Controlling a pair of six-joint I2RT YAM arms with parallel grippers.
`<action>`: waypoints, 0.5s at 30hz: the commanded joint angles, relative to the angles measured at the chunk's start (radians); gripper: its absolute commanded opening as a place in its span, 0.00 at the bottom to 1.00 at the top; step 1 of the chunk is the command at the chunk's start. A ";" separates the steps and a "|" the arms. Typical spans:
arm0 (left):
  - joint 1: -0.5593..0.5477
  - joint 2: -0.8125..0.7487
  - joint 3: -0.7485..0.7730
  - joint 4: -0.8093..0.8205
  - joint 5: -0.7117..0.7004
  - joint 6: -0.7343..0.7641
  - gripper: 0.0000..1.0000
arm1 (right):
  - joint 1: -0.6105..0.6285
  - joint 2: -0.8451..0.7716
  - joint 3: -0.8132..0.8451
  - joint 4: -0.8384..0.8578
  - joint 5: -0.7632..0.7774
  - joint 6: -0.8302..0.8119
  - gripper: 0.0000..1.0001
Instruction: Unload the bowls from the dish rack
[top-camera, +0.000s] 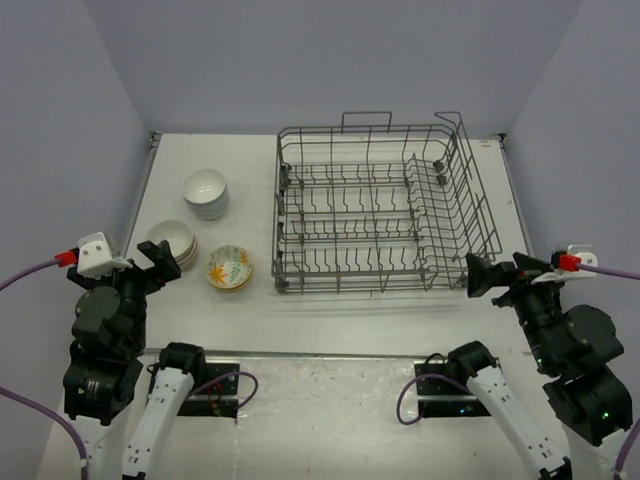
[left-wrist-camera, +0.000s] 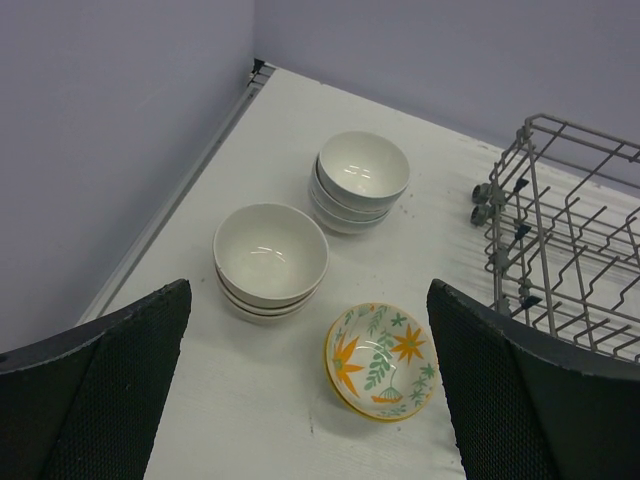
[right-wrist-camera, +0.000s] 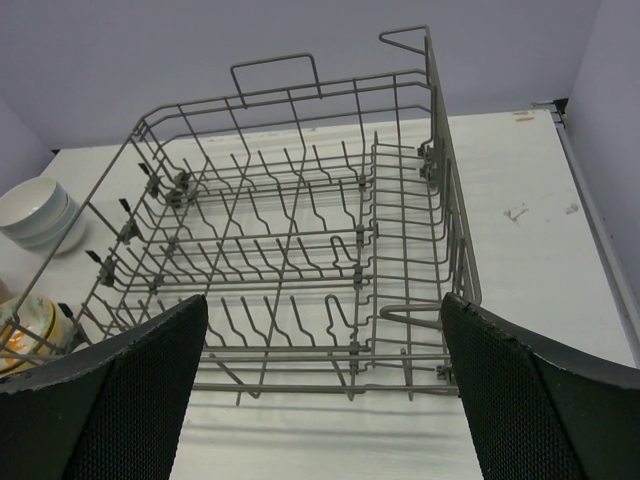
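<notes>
— Top external view: where did you find the bowls?

— All of them were off the dish rack (top-camera: 375, 270), which stood bare at centre-right. Three groups sat left of it: white bowls (top-camera: 205, 192) farthest, a pale stack (top-camera: 172, 242) toward the left edge, and floral bowls (top-camera: 230, 267) nearest the rack. Your left gripper (top-camera: 150, 262) and right gripper (top-camera: 490, 275) hung near the front corners, jaws apart, nothing in them.

— Left wrist view?

— Your fingers (left-wrist-camera: 100, 400) were spread wide above the floral bowls and the pale stack, touching neither. A careless drop or sweep from there could have clipped a stack and toppled it.

— Right wrist view?

— Your jaws stood wide, framing the empty rack. I judged the unloading done. Reaching in again risked snagging a finger on the tines (right-wrist-camera: 300, 200) and dragging the rack into the bowls beside it.
</notes>
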 joint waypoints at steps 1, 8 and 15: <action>-0.004 0.022 -0.006 0.041 -0.006 -0.001 1.00 | 0.005 0.015 -0.007 0.056 0.023 0.004 0.99; -0.004 0.039 0.002 0.034 0.003 0.005 1.00 | 0.005 0.018 -0.032 0.080 0.031 0.007 0.99; -0.004 0.056 -0.004 0.049 0.016 0.005 1.00 | 0.005 0.027 -0.035 0.079 0.038 0.014 0.99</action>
